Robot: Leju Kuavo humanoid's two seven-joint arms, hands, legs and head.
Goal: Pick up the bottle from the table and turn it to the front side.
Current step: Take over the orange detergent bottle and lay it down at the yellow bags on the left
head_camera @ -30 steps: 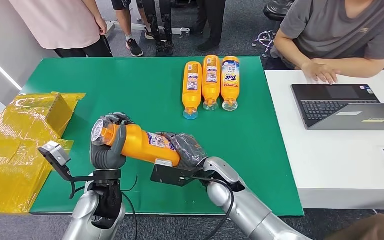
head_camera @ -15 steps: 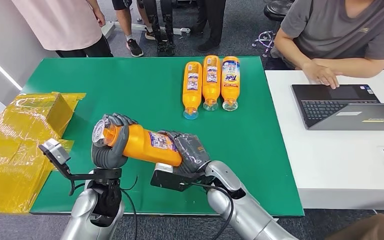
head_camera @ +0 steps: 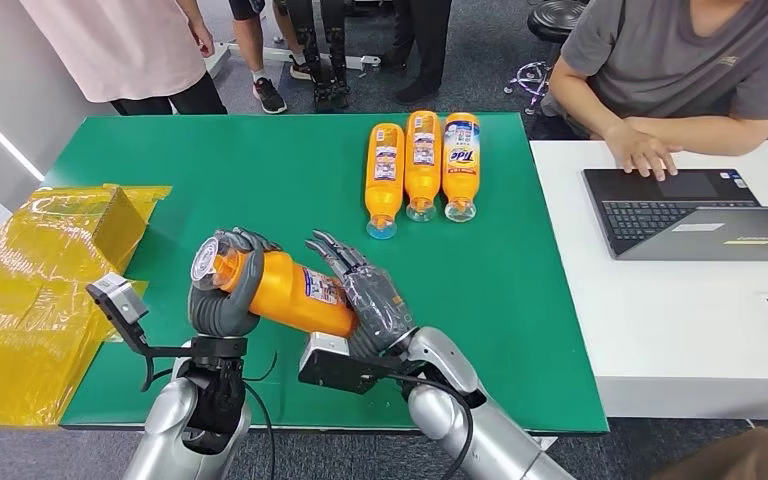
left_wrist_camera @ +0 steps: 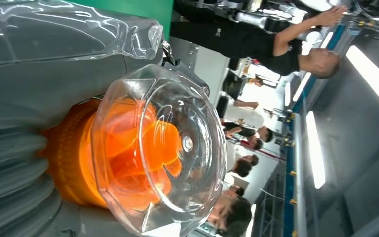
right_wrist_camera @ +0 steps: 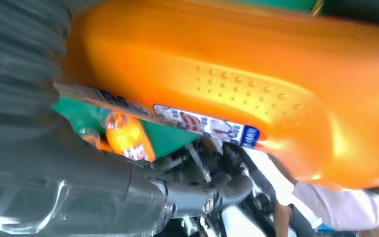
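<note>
Beyond the left hand (head_camera: 222,300) gripping the orange bottle (head_camera: 285,290) and the spread right hand (head_camera: 365,295), three bottles (head_camera: 422,165) lie side by side.

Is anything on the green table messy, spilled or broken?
Nothing spilled or broken. Three orange bottles lie in a neat row. The left hand holds a fourth bottle above the table; the right hand has its fingers spread beside it.
</note>
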